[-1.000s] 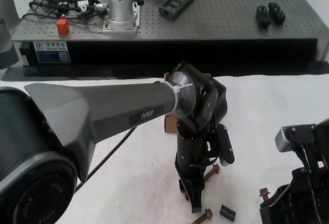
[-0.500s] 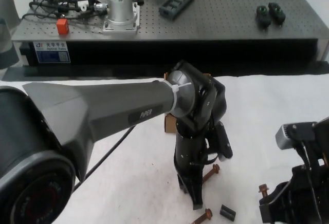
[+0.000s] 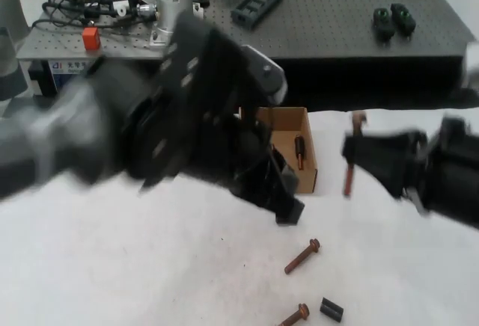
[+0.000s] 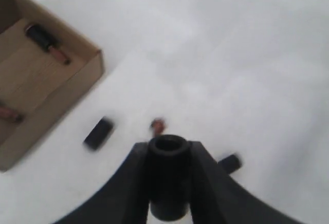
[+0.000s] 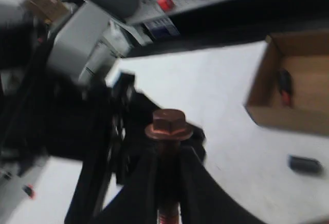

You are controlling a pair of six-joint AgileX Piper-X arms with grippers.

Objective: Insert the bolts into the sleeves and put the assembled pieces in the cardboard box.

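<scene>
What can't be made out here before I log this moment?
High view: motion blur smears the left arm, which hides part of the cardboard box.
Left wrist view: the picture edge cuts off a reddish item in the box; the held sleeve covers most of a loose bolt.
Right wrist view: the right gripper's fingers hide most of the bolt's shank.

The cardboard box (image 3: 304,182) sits on the desk (image 3: 150,266) between the two arms, with an assembled piece (image 3: 299,150) inside. In front of it lie a near bolt (image 3: 301,256), a far bolt (image 3: 296,315) and a loose sleeve (image 3: 331,309). The left gripper (image 4: 168,152) clamps a held sleeve (image 4: 167,183) in front of the box. The right gripper (image 5: 168,154) clamps a held bolt (image 5: 168,125) to the box's right.
</scene>
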